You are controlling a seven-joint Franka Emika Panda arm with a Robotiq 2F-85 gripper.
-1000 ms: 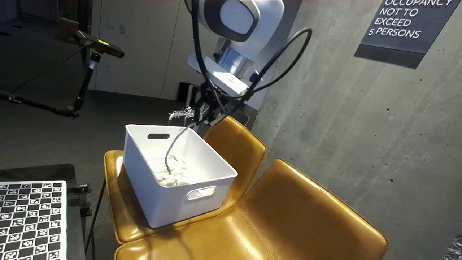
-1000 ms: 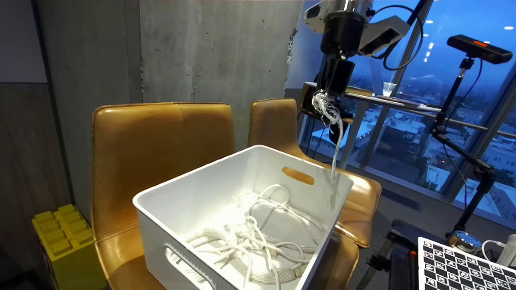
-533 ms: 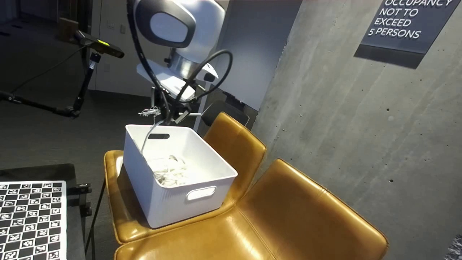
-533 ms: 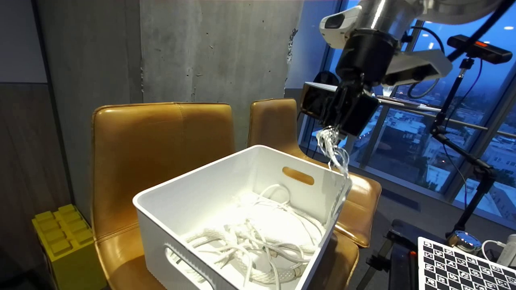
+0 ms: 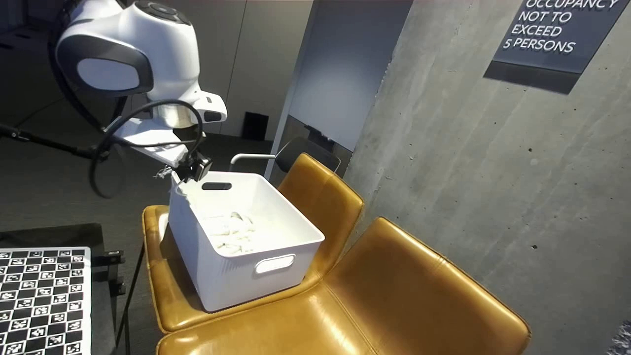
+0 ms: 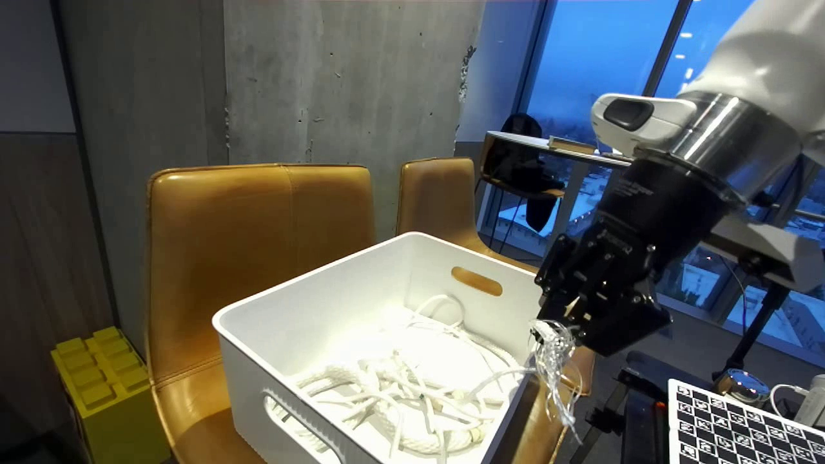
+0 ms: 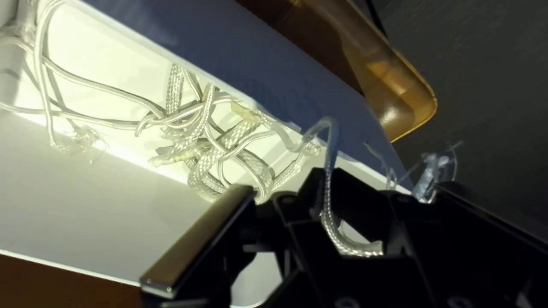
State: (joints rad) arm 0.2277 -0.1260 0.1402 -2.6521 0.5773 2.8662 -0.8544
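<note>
The gripper (image 7: 342,188), beside the rim of a white plastic bin (image 5: 241,283), has its jaws closed around a white braided cord (image 7: 331,149), whose frayed end (image 6: 554,351) dangles just outside that rim. From the grip the cord bends towards the bin, where a tangle of white ropes (image 6: 399,386) lies, the bin resting on a tan leather chair (image 5: 172,298) in both exterior views
</note>
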